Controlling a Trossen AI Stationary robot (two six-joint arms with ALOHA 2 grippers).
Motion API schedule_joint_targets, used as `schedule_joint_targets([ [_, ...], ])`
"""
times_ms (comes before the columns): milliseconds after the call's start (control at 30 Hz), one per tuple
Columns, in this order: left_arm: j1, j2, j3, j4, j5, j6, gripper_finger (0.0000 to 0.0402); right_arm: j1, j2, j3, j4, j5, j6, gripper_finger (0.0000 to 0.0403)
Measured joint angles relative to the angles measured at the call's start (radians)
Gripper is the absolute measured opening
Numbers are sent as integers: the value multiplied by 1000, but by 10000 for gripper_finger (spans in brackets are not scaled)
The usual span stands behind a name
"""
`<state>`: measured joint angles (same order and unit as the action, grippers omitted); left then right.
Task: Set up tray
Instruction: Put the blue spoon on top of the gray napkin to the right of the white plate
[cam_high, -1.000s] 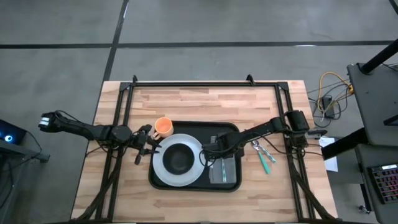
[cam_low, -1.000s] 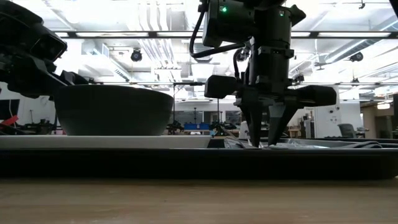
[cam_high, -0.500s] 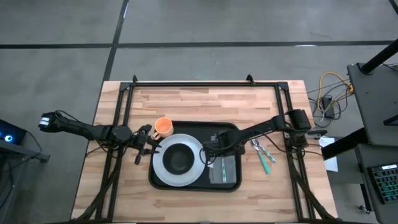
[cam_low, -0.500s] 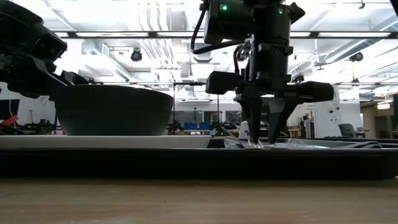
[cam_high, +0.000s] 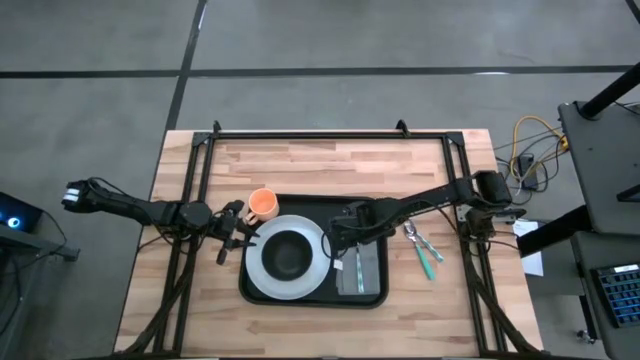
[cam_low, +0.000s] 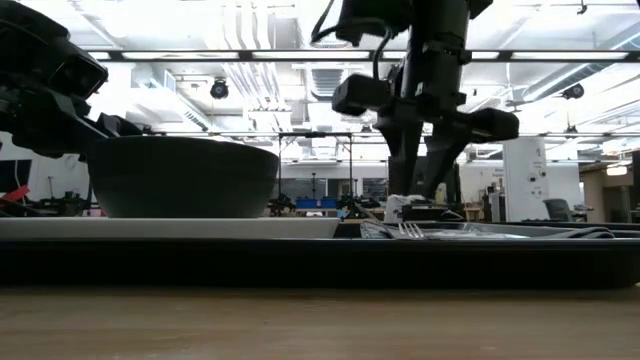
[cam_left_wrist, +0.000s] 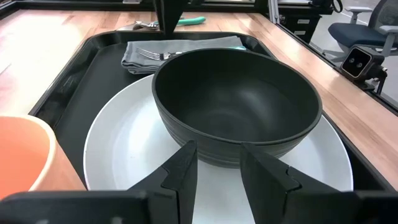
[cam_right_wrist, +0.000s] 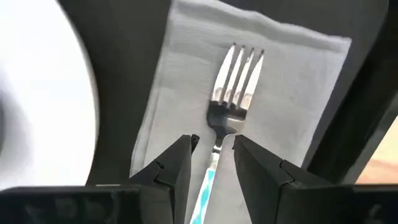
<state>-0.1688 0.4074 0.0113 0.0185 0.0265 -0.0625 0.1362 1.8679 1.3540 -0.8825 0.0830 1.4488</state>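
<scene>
Grey concrete floor (cam_high: 330, 40) surrounds the wooden table (cam_high: 300, 165); bright ceiling lights (cam_low: 200, 20) glow overhead.

From table height the tray (cam_low: 320, 262) shows only as a dark band running off both sides of the frame, and the fork (cam_low: 412, 230) on it is a thin glint whose handle cannot be made out. In the right wrist view the fork's handle drops behind the right gripper (cam_right_wrist: 211, 163) at the lower edge, and the white plate (cam_right_wrist: 43, 106) is cut off at the left. Seen from overhead, the utensils (cam_high: 424, 248) right of the tray are too small to tell apart, while the orange cup (cam_left_wrist: 25, 155) is cropped at the lower left of the left wrist view.
</scene>
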Motion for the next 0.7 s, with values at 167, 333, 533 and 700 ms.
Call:
schedule_joint_targets([
  [167, 0, 0, 0, 0, 0, 0, 101, -11, -23, 0, -2, 78, -120, 114],
  [333, 0, 0, 0, 0, 0, 0, 101, -36, -27, 0, -5, 77, -201, 110],
  [533, 0, 0, 0, 0, 0, 0, 101, -64, -54, 0, -62, 78, -271, 104],
  [700, 0, 0, 0, 0, 0, 0, 101, -68, -86, -2, -90, 98, -313, 110],
])
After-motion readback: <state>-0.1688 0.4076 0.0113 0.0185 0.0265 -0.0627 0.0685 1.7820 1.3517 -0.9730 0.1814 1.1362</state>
